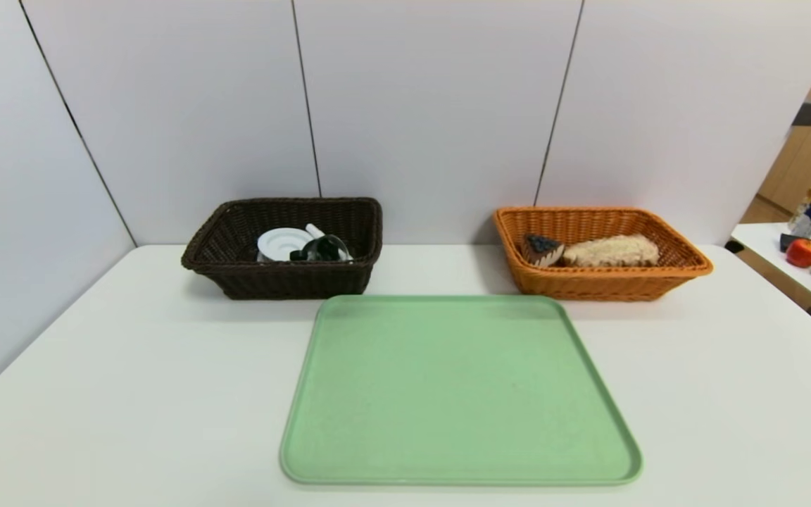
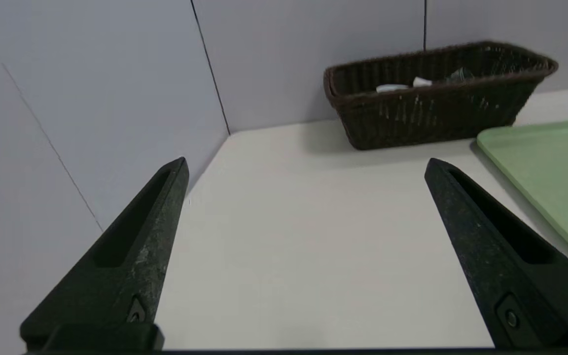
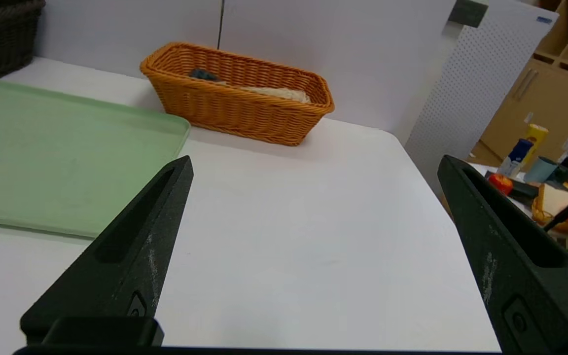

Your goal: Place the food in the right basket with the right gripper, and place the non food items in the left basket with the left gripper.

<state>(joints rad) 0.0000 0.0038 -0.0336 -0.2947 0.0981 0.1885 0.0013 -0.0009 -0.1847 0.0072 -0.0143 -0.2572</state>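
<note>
Tabletop: we see a white tabletop (image 1: 131, 366) closed in by pale wall panels at the back and on the left side.
Tray: a light green tray (image 1: 458, 391) lies flat at the middle of the tabletop, nearer to us than both baskets, with nothing on it.
Left basket: a dark brown wicker basket (image 1: 286, 278) stands at the back left, just beyond the tray's far left corner; we make out a white round lid-like piece (image 1: 282, 243) and a dark glossy item (image 1: 324, 248) inside, which we cannot name more closely.
Right basket: an orange wicker basket (image 1: 606, 282) stands at the back right, just beyond the tray's far right corner; it holds a slice of cake with dark berries (image 1: 541, 248) and, beside it, a pale crumbly loaf of bread (image 1: 613, 251).
Side table: off to the right, well apart from our tabletop, a second table (image 1: 771, 260) carries a red apple (image 1: 805, 252), bottles and cups.
In the way: we see nothing between the pincers and the baskets.
Left pincer: our left pincer (image 2: 306, 165) hovers over the bare tabletop left of the tray, fingers spread wide apart and holding nothing, aimed toward the brown basket.
Right pincer: our right pincer (image 3: 313, 162) hovers over the bare tabletop right of the tray, fingers likewise wide apart and holding nothing, aimed past the orange basket.
Head view: neither arm shows there.
</note>
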